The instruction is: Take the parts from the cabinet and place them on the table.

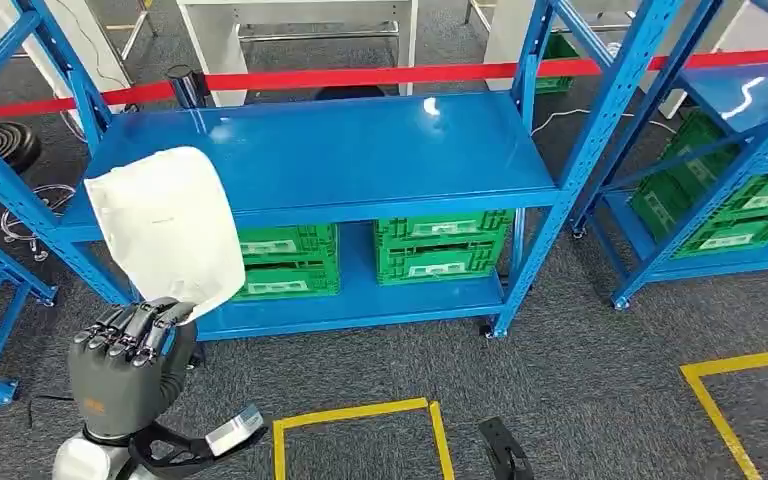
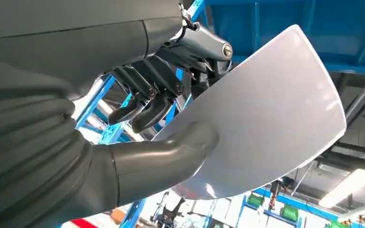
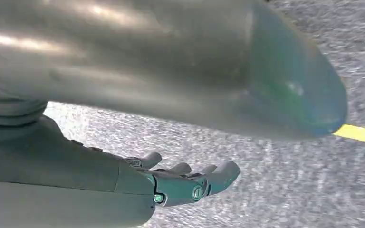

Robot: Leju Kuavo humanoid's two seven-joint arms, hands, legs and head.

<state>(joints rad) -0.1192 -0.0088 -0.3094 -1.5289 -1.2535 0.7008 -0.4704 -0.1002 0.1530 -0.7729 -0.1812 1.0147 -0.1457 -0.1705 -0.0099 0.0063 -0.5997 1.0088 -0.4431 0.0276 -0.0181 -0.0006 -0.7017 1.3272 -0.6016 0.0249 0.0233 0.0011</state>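
Note:
A white curved panel part (image 1: pixel 168 227) stands upright in my left hand (image 1: pixel 130 350), held in front of the left end of the blue cabinet shelf (image 1: pixel 340 150). Up close, the panel (image 2: pixel 266 118) is pinched between the thick thumb (image 2: pixel 171 152) and the dark fingers (image 2: pixel 147 102). My right hand (image 3: pixel 180 183) hangs over the grey carpet with its fingers stretched out and nothing in it.
Green crates (image 1: pixel 440 245) sit on the cabinet's lower shelf, and more green crates (image 1: pixel 750 205) fill a second blue rack at the right. A red barrier tape (image 1: pixel 360 75) runs behind the cabinet. Yellow floor tape (image 1: pixel 360 415) marks the carpet in front.

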